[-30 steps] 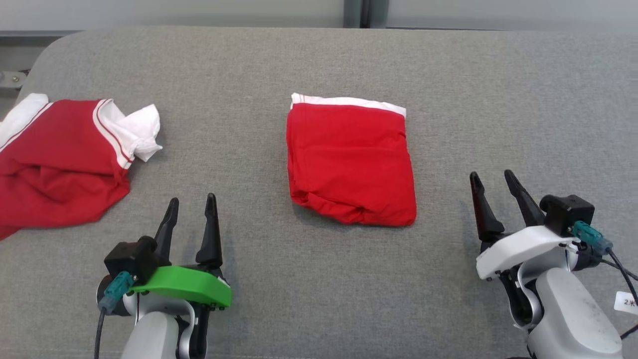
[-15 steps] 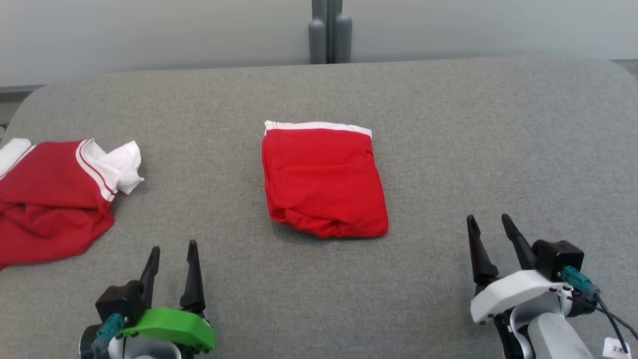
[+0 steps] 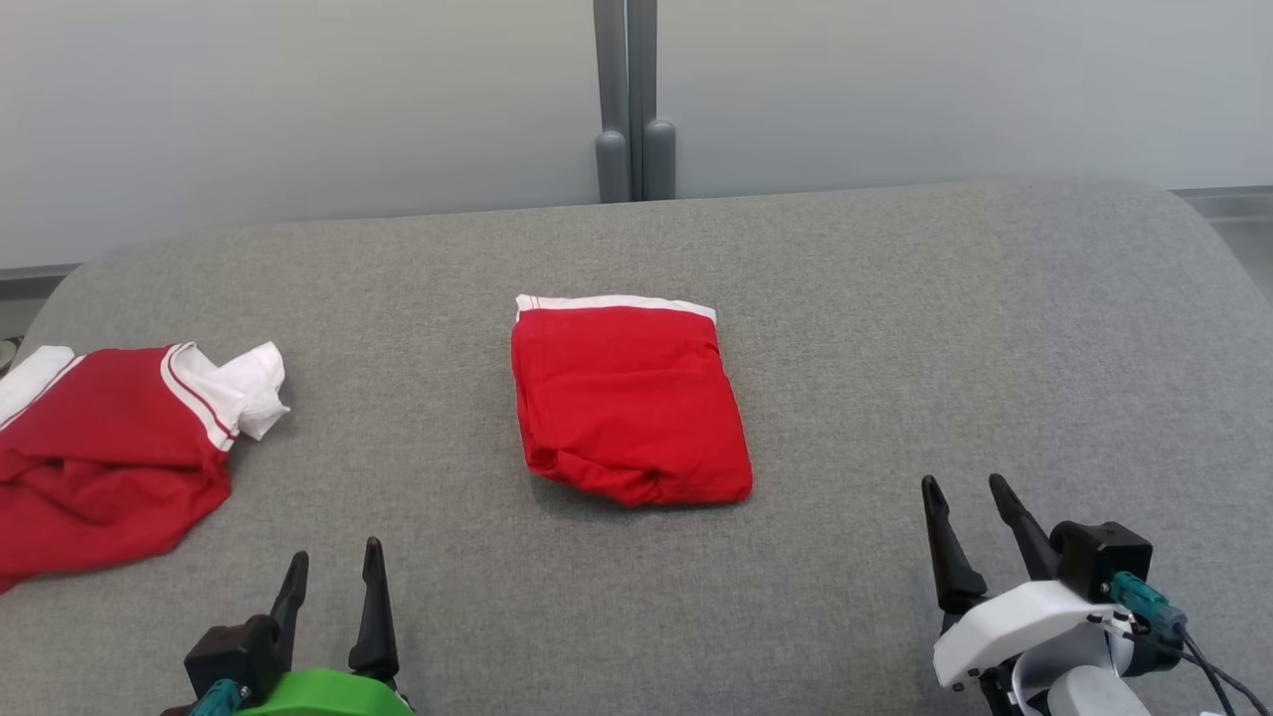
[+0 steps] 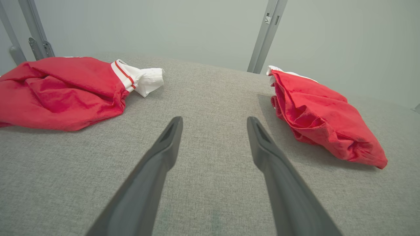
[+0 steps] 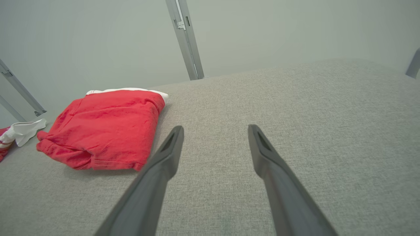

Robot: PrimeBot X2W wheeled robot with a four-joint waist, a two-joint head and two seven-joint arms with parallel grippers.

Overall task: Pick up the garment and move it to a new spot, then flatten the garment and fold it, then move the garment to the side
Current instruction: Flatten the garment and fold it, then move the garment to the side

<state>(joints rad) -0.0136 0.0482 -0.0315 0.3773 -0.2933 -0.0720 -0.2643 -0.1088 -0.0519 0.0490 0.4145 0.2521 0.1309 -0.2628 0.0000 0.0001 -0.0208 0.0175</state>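
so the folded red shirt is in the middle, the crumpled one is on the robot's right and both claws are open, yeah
Not quite: the crumpled shirt is on the robot's left, as the head view shows. The folded shirt is in the middle, and the left claw and right claw are both open.

A: Where is the right pincer (image 5: 215,128)?
B: Over the grey fabric worktop (image 5: 311,108), its two dark fingers spread wide, with grey fabric showing between them.
A: And the folded red garment (image 5: 105,131)?
B: Left of the fingers, lying flat, with a white edge along its far side.
A: Anything beyond it?
B: A white cloth (image 5: 26,129) at the left edge, and a metal post (image 5: 185,39) against the pale wall (image 5: 295,29).
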